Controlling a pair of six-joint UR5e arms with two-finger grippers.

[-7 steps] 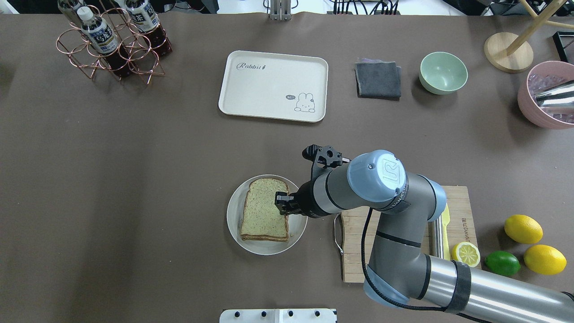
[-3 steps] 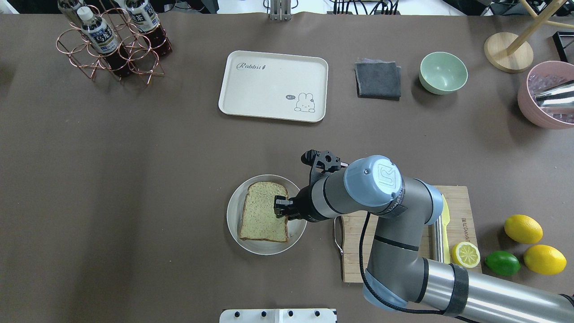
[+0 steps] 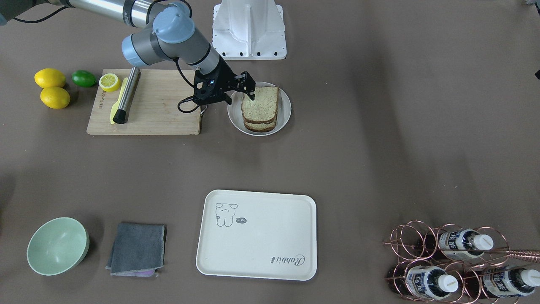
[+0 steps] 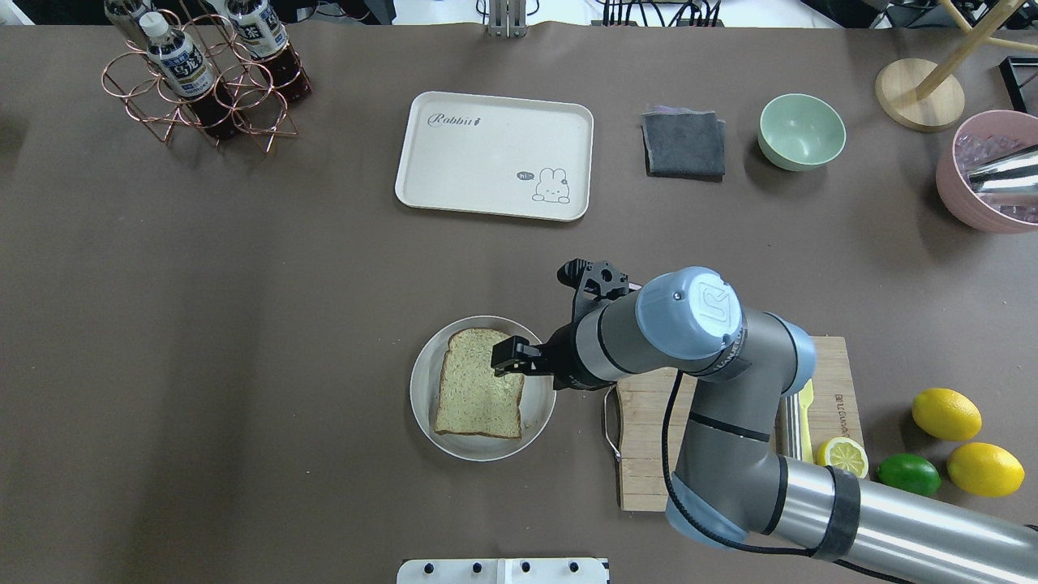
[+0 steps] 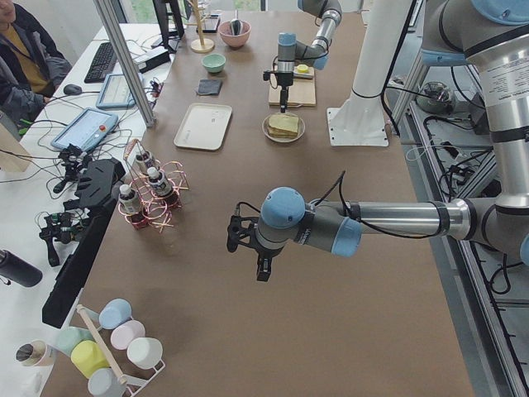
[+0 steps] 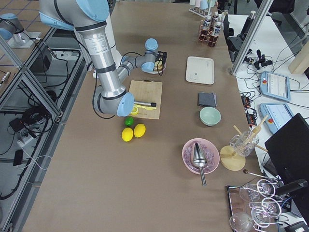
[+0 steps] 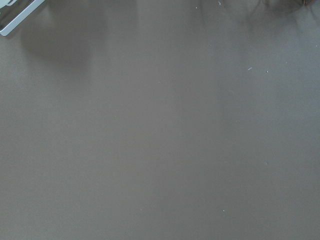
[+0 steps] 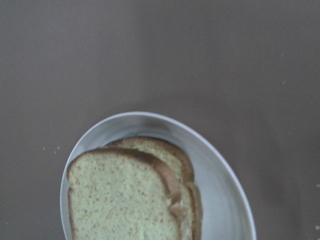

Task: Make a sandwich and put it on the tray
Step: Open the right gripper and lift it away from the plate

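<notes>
1. Hovering just above the sandwich (image 4: 477, 395), the right gripper (image 4: 504, 359) hangs over the edge that faces the board (image 4: 649, 438). From the table's end it looks clear of the bread.
2. Its fingers hold nothing. They look parted, though I cannot make out how wide.
3. The sandwich lies on a round white plate (image 4: 422, 410) on the robot's side of the table, and the plate sits just beside the board's wire handle.
4. Two squarish slices, pale and speckled with dark brown crusts, lie stacked flat. The top one sits slightly askew, so the lower slice's crust peeks out along one side.
5. The tray (image 4: 454, 174) lies well apart from the plate, farther across the table from the robot.
6. The left gripper (image 5: 258, 269) hangs over brown tabletop well off to the robot's left, far from the plate. It shows only from the table's end, so I cannot tell whether it is open or closed.
</notes>
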